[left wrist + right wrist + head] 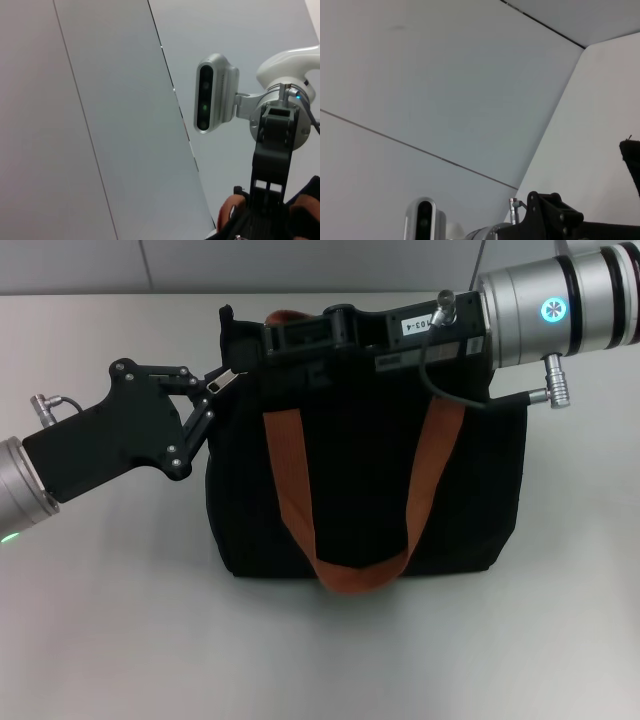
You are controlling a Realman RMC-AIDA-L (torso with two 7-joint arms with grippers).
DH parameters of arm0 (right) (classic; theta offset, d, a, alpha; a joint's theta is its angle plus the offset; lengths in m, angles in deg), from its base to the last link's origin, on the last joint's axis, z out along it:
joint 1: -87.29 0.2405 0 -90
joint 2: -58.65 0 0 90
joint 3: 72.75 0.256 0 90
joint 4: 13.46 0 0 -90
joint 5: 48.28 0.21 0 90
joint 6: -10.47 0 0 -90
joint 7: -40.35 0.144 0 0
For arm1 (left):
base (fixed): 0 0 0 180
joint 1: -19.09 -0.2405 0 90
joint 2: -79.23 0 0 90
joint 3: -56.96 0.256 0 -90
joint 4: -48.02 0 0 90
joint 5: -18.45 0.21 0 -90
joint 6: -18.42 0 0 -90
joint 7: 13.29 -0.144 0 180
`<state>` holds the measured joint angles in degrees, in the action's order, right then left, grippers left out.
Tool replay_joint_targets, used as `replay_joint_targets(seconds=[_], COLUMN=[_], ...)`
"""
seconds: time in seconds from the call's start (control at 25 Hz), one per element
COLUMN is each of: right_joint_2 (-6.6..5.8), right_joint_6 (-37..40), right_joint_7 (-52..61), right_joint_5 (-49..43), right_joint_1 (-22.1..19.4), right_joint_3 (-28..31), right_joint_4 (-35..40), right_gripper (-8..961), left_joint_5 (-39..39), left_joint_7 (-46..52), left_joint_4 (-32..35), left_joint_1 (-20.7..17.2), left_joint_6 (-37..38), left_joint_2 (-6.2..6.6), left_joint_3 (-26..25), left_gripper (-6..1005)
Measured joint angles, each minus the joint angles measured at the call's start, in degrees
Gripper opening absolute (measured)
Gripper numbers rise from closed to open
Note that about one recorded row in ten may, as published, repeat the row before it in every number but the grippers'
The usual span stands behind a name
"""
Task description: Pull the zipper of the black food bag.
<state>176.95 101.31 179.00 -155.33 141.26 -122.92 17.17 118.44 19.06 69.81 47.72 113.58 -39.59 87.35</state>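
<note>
At the black food bag (365,490) corner, the zipper (226,381) is pinched by left gripper (212,390) fingers; right gripper (290,335) fingers' state cannot be told; soft fabric judged yielding.

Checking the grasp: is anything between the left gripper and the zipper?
Nothing. In the head view the left gripper is right at the zipper on the bag's top left corner, its fingertips closed on the silver pull.
</note>
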Motion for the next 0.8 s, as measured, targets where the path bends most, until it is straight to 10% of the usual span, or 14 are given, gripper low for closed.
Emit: replay_joint_targets(seconds=[0.8], right_joint_2=[0.36], right_joint_6=[-1.79], right_joint_7=[0.74], right_joint_5=[0.09], right_joint_1=[1.37], right_joint_3=[-2.63], right_joint_4=[0.04], right_gripper=[759], left_joint_5=[-0.15], left_joint_7=[0.06], left_joint_4=[0.03], left_joint_1=[1.46], left_joint_6=[0.71], left_joint_2=[0.02], left_joint_3=[0.0], left_gripper=[44])
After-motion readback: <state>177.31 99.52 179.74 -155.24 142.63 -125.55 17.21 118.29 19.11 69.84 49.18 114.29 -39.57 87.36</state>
